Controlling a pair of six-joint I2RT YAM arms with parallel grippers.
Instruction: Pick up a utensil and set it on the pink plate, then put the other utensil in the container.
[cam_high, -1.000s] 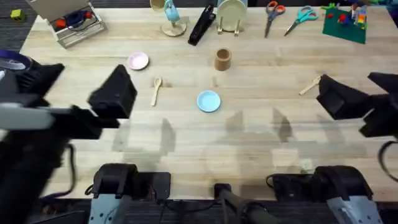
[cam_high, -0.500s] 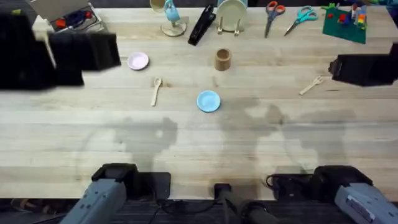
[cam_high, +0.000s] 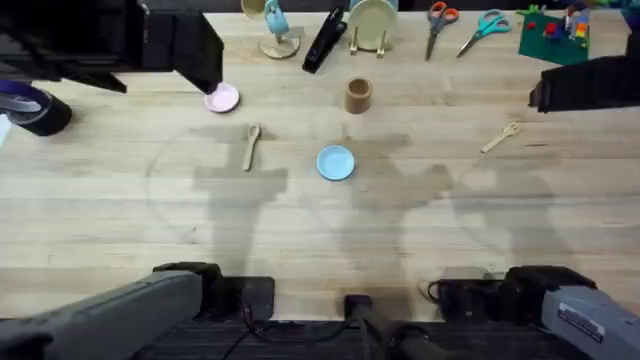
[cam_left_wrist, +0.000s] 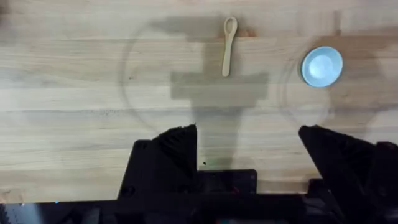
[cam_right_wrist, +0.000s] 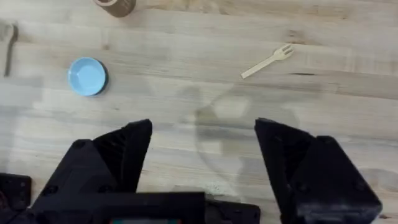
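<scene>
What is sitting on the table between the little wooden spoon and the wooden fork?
In the overhead view, the light blue plate lies between the spoon and the fork, nearer the spoon. From the plate to the fork there is bare wood.

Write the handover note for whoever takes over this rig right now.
Left pincer: open, empty, raised above the table.
Right pincer: open, empty, also raised.
Small pale wooden spoon: flat on the wooden table, between the small round pink plate and the light blue round plate.
Small pale wooden fork: on the table at the right, apart from the tan-brown cylindrical cup.
Done: nothing yet.
Left: spoon onto the pink plate, fork into the cup.
</scene>
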